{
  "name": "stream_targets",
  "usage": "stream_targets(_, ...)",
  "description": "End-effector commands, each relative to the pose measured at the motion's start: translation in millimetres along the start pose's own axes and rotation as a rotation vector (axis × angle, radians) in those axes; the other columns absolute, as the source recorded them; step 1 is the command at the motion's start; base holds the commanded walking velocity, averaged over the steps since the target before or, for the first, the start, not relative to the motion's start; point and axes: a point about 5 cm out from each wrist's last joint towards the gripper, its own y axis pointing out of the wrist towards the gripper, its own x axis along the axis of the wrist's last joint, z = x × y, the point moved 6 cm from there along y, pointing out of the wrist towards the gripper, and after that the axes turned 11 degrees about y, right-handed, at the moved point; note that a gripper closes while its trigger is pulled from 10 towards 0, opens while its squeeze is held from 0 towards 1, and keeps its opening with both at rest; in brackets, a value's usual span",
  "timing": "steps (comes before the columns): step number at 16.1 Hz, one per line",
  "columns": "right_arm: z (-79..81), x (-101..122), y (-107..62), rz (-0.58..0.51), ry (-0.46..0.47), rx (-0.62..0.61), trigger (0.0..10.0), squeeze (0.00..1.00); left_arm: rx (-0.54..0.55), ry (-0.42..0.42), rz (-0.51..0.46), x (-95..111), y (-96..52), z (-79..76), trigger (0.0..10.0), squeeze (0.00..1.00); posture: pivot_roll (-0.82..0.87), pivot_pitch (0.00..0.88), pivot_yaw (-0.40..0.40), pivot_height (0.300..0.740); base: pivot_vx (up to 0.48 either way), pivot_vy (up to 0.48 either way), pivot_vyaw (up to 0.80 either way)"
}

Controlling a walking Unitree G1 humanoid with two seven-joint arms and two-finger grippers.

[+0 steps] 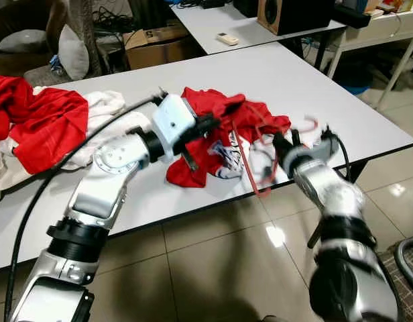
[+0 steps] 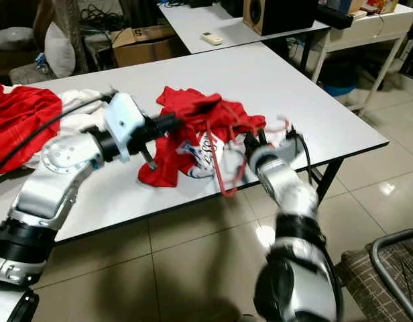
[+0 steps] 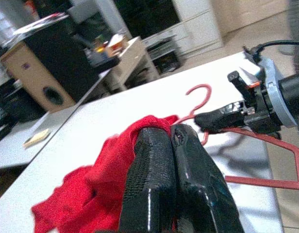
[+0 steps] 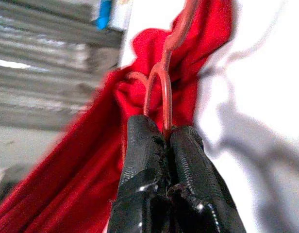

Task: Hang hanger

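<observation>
The red shirt [image 1: 216, 134] lies near the front edge of the white table [image 1: 327, 100], and the red hanger [image 1: 257, 157] is held up beside it, with its hook pointing toward the table's right end. The left gripper [image 1: 220, 121] has its two black fingers pressed tight on a fold of the shirt near the top. The right gripper [image 4: 161, 141] has its fingers pinched on the thin wire of the hanger.

I think the hanger could slip, since the wire is so skinny. If the two arms pull apart too hard, the shirt might slide off the table edge. The hanger is close to the cloth, so it might snag too.

A pile of red and white clothes [image 1: 39, 124] sits well apart, at the left end.
</observation>
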Motion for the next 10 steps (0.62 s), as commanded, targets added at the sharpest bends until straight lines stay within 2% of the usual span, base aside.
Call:
stream_targets(1,22.8,-4,-5.3,0.046,-0.004,0.103,10.0,0.0,-0.043,0.041,-0.032,9,-0.4,-6.0,0.0,0.0,-0.16,0.0,0.101,0.74,0.0,0.0,0.0)
stream_targets(2,22.8,-4,-5.3,0.046,-0.004,0.103,10.0,0.0,-0.043,0.041,-0.032,9,-0.4,-6.0,0.0,0.0,-0.16,0.0,0.101,0.74,0.0,0.0,0.0)
stream_targets(3,29.4,-9,-11.9,0.086,0.002,0.151,10.0,0.0,-0.056,0.074,-0.006,3,0.4,-9.1,0.0,0.0,-0.16,0.0,0.104,0.74,0.0,0.0,0.0)
stream_targets(4,43.2,-21,-31.6,0.184,-0.027,0.252,10.0,0.0,-0.017,0.154,0.067,-11,1.1,-1.9,0.0,0.0,-0.17,0.0,0.107,0.74,0.0,0.0,0.0)
stream_targets(5,46.4,-25,-38.2,0.215,-0.045,0.277,10.0,0.0,0.002,0.178,0.088,-15,0.8,2.2,0.0,0.0,-0.17,0.0,0.107,0.74,0.0,0.0,0.0)
stream_targets(6,50.0,-24,-45.4,0.227,-0.081,0.302,10.0,0.0,0.046,0.2,0.101,-17,-0.3,11.4,0.0,0.0,-0.18,0.0,0.11,0.74,0.0,0.0,0.0)
stream_targets(7,62.4,-12,-51.3,0.177,-0.093,0.363,10.0,0.0,0.106,0.226,0.109,-17,-2.5,24.2,0.0,0.0,-0.18,0.0,0.111,0.74,0.0,0.0,0.0)
stream_targets(8,96.8,15,-69.3,0.086,-0.069,0.532,10.0,0.0,0.259,0.276,0.098,-9,-11.6,56.0,0.0,0.0,-0.19,0.0,0.112,0.74,0.0,0.0,0.0)
stream_targets(9,102.4,18,-75.6,0.082,-0.074,0.566,10.0,0.0,0.318,0.287,0.088,-5,-16.7,67.7,0.0,0.0,-0.19,0.0,0.111,0.74,0.0,0.0,0.0)
stream_targets(10,69.8,3,-72.1,0.157,-0.181,0.411,10.0,0.0,0.399,0.284,0.095,-5,-26.3,81.6,0.0,0.0,-0.19,0.0,0.11,0.74,0.0,0.0,0.0)
